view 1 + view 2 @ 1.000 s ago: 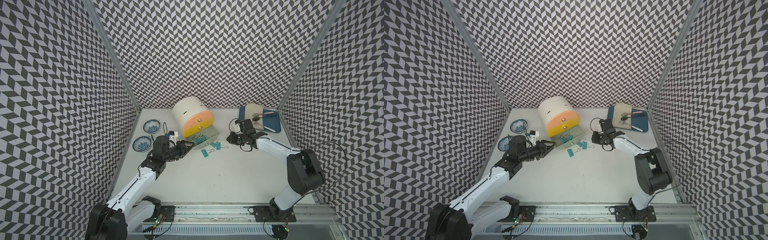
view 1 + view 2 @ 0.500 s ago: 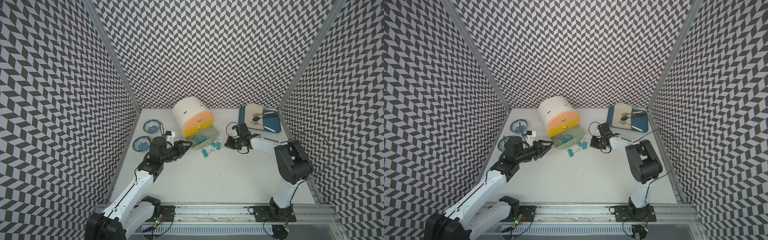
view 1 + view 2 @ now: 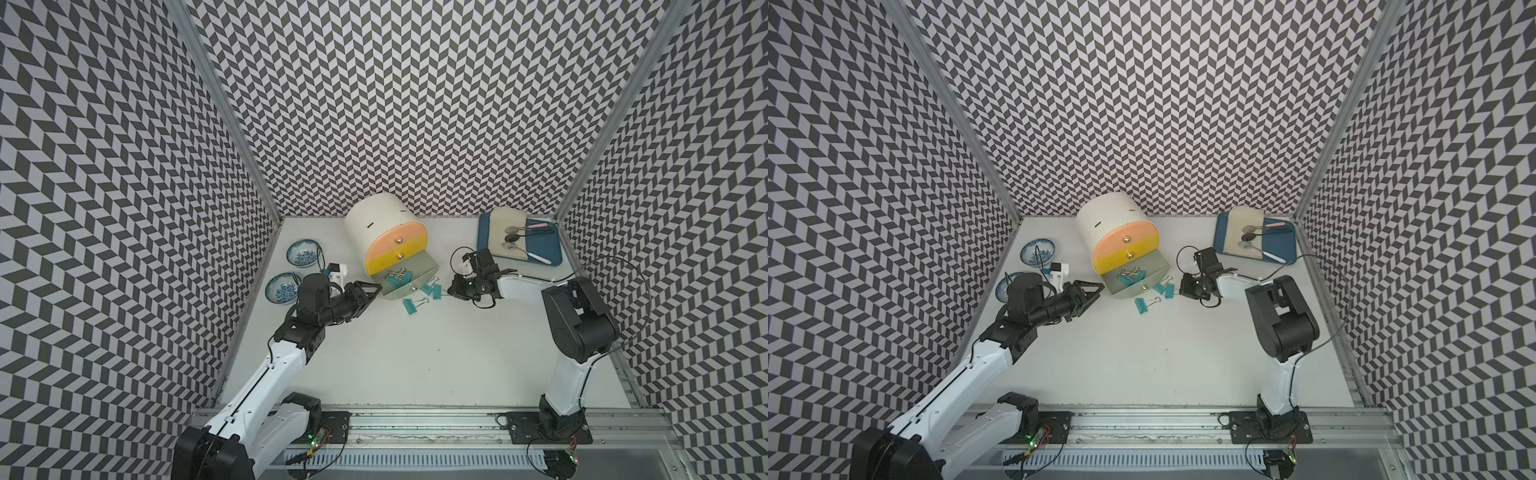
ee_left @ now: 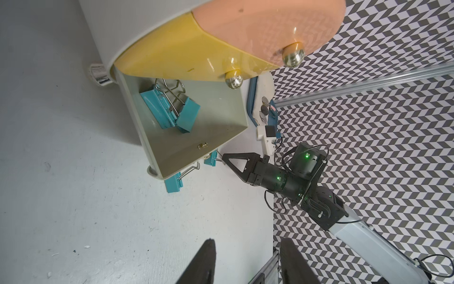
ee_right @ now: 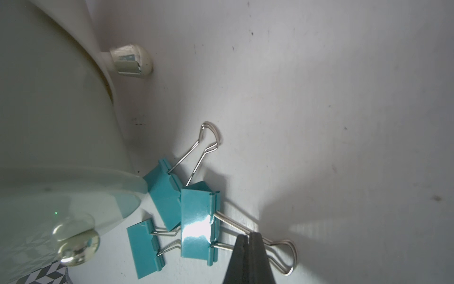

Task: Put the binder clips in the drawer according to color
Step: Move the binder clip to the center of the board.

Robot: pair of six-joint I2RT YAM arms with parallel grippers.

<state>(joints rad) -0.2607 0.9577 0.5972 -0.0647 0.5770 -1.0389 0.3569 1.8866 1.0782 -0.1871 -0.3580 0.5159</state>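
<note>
**Teal clips, pick-up stage.** We show the right fingers (image 5: 240,260) pressed together on the wire handle of a teal clip (image 5: 196,221). We read this as a pinch, though the contact itself sits under the fingertips. The clip lies on the tabletop (image 3: 415,353), just beside the front of the pulled-out grey-green drawer (image 4: 216,118), the lowest in the cream cabinet (image 3: 374,220). Its long axis runs from the folded body out along the handle to the fingers, so the drawer lies beyond the clip's body, on the side away from the fingers. A second teal clip (image 5: 164,196) overlaps that body in the right wrist view, and a third clip (image 5: 145,248) lies near the drawer knob. The stored clips (image 4: 169,108), also teal, rest inside the drawer. The left fingers (image 4: 204,263) stand apart and empty on the drawer's opposite side, well apart from the loose clips, so the right arm is the nearer. We judge that the coming move is a small shift of the clip along the tabletop, away from the drawer, before the right fingers open
</note>
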